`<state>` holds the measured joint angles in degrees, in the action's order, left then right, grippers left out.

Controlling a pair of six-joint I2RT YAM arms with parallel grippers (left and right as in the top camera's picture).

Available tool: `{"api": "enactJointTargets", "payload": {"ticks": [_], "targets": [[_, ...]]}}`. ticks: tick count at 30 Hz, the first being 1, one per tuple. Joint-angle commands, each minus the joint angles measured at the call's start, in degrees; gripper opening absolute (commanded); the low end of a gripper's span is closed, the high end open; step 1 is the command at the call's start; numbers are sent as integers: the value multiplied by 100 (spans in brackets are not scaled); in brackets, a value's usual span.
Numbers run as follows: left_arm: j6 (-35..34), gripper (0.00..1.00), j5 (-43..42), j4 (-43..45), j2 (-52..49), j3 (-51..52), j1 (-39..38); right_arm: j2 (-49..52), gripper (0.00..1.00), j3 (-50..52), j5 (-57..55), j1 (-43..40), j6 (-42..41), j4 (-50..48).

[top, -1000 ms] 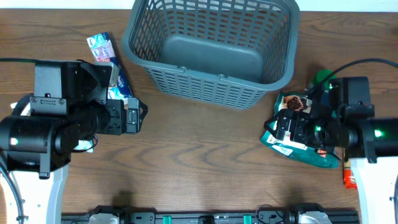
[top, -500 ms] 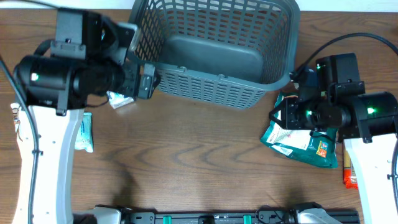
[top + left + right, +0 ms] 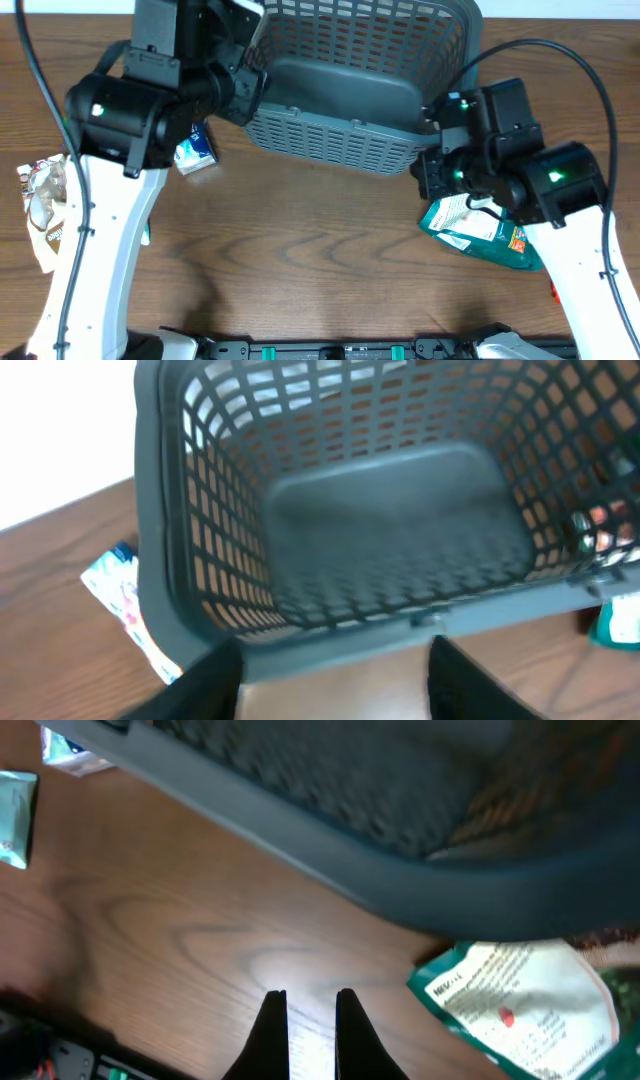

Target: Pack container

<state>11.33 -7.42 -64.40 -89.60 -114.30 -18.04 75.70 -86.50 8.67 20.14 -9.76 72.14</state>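
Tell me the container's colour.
Dark grey container, with slotted lattice sides; clearest in the left wrist view.

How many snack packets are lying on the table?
3 at least: a blue-white packet left of the basket, a green bag right, a crumpled wrapper far left. Arms may hide more.

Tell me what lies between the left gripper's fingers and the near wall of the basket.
Only bare wooden table shows between the left gripper and the basket in the left wrist view; nothing is held.

A lab bench: wooden table (image 3: 300, 250) with two mounted robot arms.
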Motion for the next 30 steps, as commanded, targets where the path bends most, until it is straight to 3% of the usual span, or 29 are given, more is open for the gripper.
{"api": "enactJointTargets", "payload": {"ticks": [1, 3, 6, 30], "targets": [[138, 34, 149, 70, -179, -101, -11, 170, 1, -92, -247, 133, 210, -61], [247, 24, 151, 90, -262, -101, -11, 295, 1, -92, -247, 166, 310, -68], [326, 19, 153, 87, -389, -101, -11, 463, 1, -87, -247, 186, 326, -66], [343, 19, 149, -542, -1189, -90, -22, 767, 1, -85, -890, 197, 520, -426]]}}
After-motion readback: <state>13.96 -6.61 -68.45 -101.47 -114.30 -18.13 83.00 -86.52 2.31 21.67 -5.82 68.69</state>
